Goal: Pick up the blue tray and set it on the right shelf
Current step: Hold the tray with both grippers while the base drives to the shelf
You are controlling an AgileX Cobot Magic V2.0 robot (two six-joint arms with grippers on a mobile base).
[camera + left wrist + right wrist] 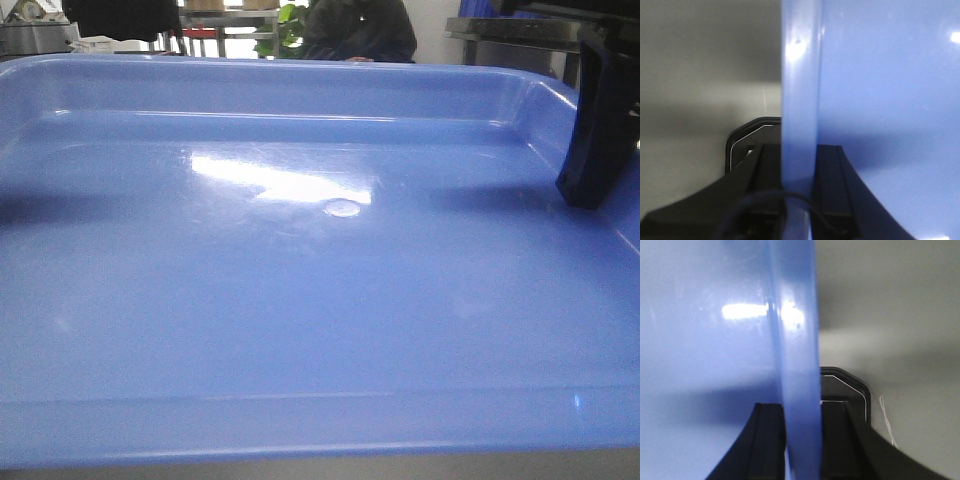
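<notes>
**Both grippers clamped on the tray (320, 300), the carry to the shelf ahead**

Closest in, at the wrists, we are pinching the tray from both sides. The left gripper (799, 162) is biting the left rim with one black finger on each face of the blue wall. The right gripper (801, 410) is doing the same on the right rim. Both wrists are lying in line with the rims they are holding. A pale grey surface (700, 75) is showing past each rim, and we cannot tell whether the tray is resting on it or hanging just above.

From the front, the empty tray is filling the view and sitting level, with the right gripper reaching down over its right rim near the far corner.

We are judging the grasp done and the transfer as the step in hand. Next we are needing both arms to travel together, keeping the tray flat and the squeeze even, towards the right.

Farthest off, a person (355, 30) is sitting, and a steel rail (500, 28) is showing at the right. We cannot say whether that is the shelf.
</notes>
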